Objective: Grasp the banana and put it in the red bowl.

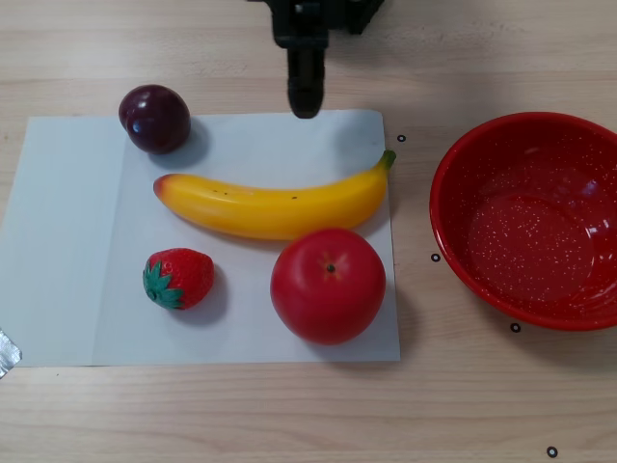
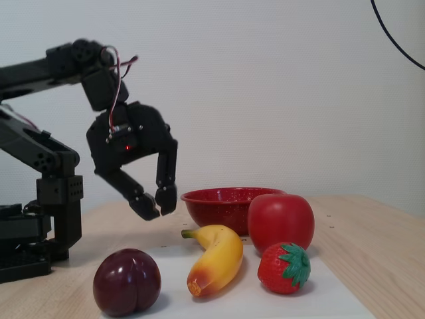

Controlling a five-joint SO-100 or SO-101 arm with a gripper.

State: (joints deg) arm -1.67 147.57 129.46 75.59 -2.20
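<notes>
The yellow banana (image 1: pixel 275 204) lies on a white sheet, green stem toward the red bowl in the other view; in the fixed view its orange end (image 2: pixel 216 259) faces the camera. The red bowl (image 1: pixel 463 241) sits empty on the wooden table right of the sheet, and behind the fruit in the fixed view (image 2: pixel 219 203). My gripper (image 2: pixel 158 205) hangs in the air above the table, behind the banana, its fingertips together and holding nothing. In the other view the gripper (image 1: pixel 306 101) shows as one dark shape at the sheet's top edge.
A dark purple plum (image 1: pixel 154 118) (image 2: pixel 127 281), a strawberry (image 1: pixel 179 278) (image 2: pixel 284 267) and a red apple (image 1: pixel 328 285) (image 2: pixel 280 221) lie around the banana on the white sheet (image 1: pixel 67 241). The arm's base (image 2: pixel 40 226) stands at the left in the fixed view.
</notes>
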